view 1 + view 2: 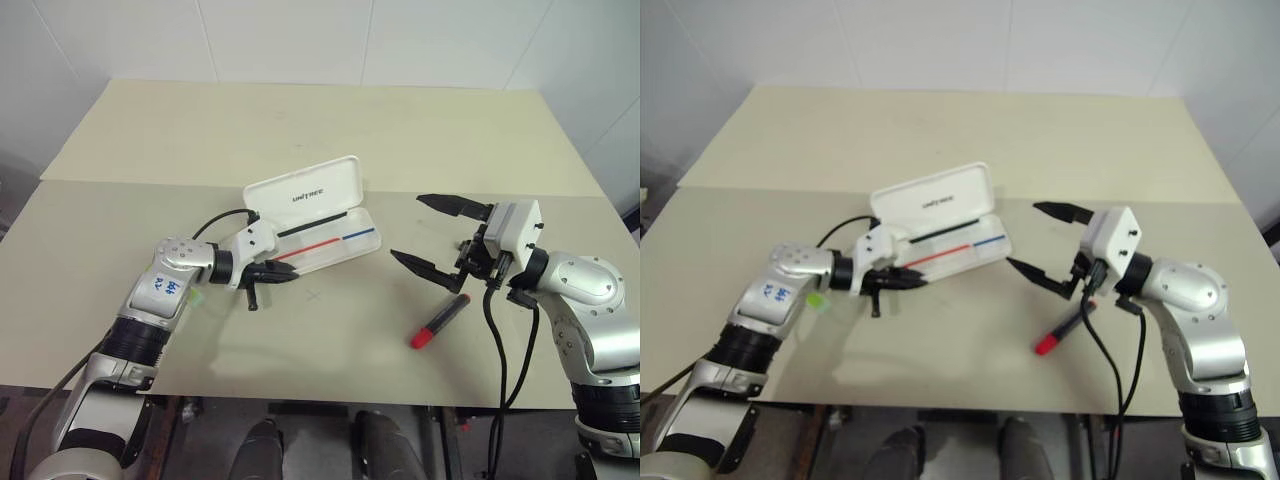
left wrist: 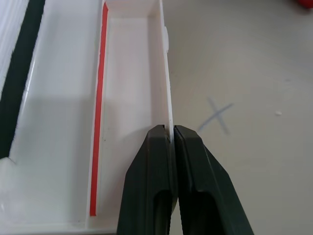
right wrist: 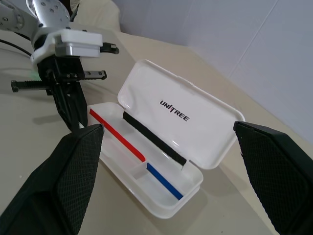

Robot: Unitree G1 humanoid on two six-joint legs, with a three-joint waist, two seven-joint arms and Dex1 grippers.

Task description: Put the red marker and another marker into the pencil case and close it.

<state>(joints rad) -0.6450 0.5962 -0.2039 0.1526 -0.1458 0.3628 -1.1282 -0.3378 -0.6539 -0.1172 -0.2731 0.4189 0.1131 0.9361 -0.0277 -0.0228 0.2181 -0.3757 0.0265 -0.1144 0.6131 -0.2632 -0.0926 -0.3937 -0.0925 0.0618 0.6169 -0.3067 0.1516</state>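
A white pencil case (image 1: 320,235) lies open near the centre of a beige table (image 1: 300,130), its lid propped up toward the back with "UNITREE" printed on the inside. The tray shows a thin red line and a thin blue line along its front part and a black strip by the hinge. At centre left of the head views, the left gripper (image 1: 283,273) reaches in from the left; its two black fingers are pressed together on the thin front wall of the case's tray, at the tray's left end, as the left wrist view shows closely. A small pencilled cross (image 2: 216,115) marks the table just in front of the case. At centre right, the right gripper (image 1: 432,234) hangs above the table with its fingers spread wide apart and nothing between them, pointing toward the case. The red marker (image 1: 440,321) lies on the table below that gripper, at lower right of centre. A bit of light green, the other marker (image 1: 816,299), peeks out beside the left forearm.
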